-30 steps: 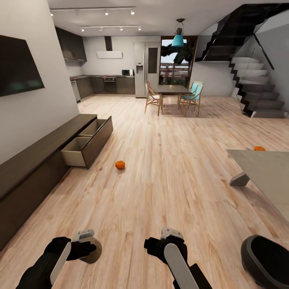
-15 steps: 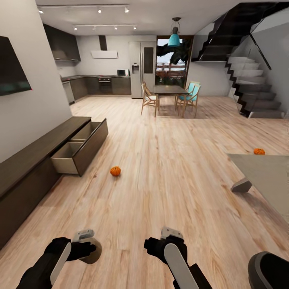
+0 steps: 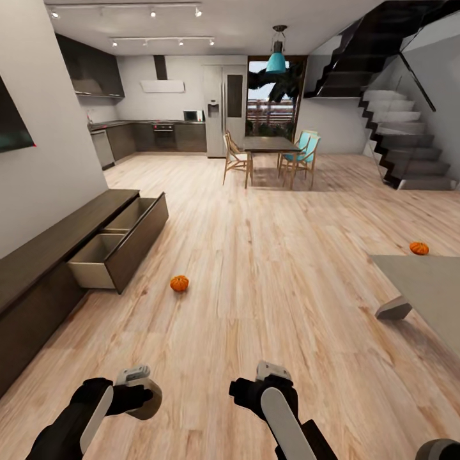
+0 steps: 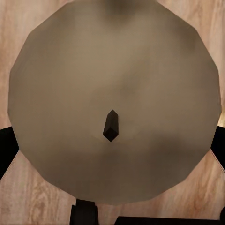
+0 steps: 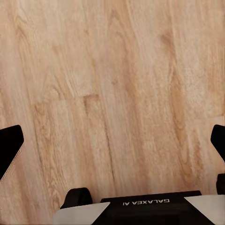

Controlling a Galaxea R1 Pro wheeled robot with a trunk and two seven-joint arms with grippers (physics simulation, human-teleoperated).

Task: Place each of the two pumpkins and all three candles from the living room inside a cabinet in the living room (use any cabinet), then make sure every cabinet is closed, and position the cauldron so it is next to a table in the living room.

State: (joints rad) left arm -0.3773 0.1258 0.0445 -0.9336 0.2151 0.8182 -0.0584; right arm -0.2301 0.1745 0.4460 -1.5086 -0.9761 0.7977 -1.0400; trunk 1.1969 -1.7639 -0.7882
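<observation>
Candle point(image 4: 112, 93) in the left gripper point(image 3: 137, 397), held at 7 o'clock in the head view; the left wrist view shows its pale round end with a dark wick, fingertips point(image 4: 5, 145) tight on either side. Right gripper point(image 3: 252, 391) at 6 o'clock, spread wide over bare wood floor point(image 5: 112, 84), holding nothing. Cabinet point(image 3: 57, 255) along the wall at 9 o'clock, two drawers point(image 3: 118, 246) pulled out, pale inside. One pumpkin point(image 3: 179, 283) on the floor near the open drawers, at 11 o'clock of the grippers. Second pumpkin point(image 3: 419, 248) at 2 o'clock, beyond the far edge of the table point(image 3: 428, 287). Cauldron point(image 3: 441, 449) rim just visible at 4 o'clock.
</observation>
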